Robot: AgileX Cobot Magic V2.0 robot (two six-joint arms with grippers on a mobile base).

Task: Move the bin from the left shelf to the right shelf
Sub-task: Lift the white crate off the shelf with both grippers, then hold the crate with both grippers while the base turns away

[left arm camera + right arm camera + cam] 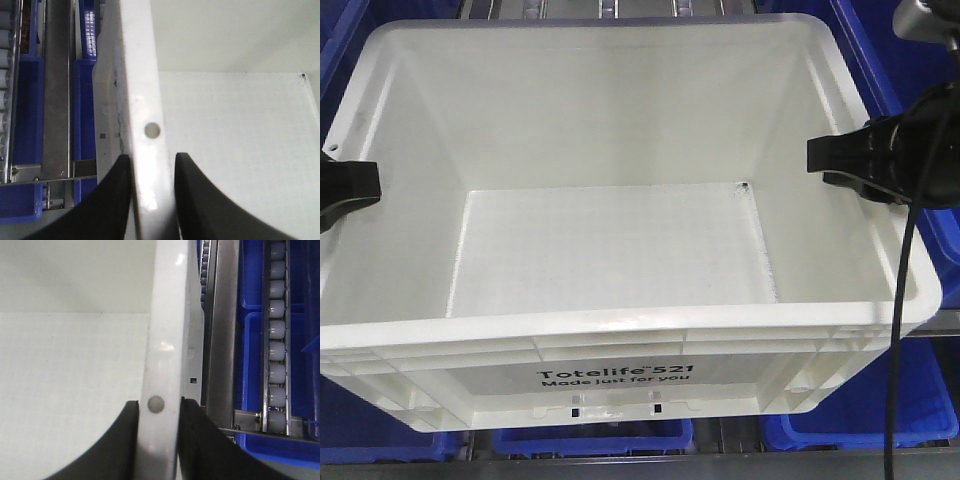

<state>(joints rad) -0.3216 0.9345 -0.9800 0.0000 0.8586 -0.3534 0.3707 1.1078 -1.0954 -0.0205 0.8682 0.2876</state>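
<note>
The white bin [620, 340] with black "Totelife 521" print on its front fills the front view, open and empty. My left gripper [350, 190] is at the middle of its left rim and my right gripper [835, 160] at its right rim. In the left wrist view the left gripper [152, 157] has its black fingers [112, 200] astride the bin's left rim [142, 100], shut on it, just below a small rim hole. In the right wrist view the right gripper [159, 402] is shut on the right rim [167, 315] the same way.
Blue plastic bins [910, 400] show below and around the white bin, also at the lower left [360, 420]. A grey metal shelf rail [56, 90] runs beside the left rim. A rail [222, 330] and a roller track [276, 340] over blue bins [300, 280] run beside the right rim.
</note>
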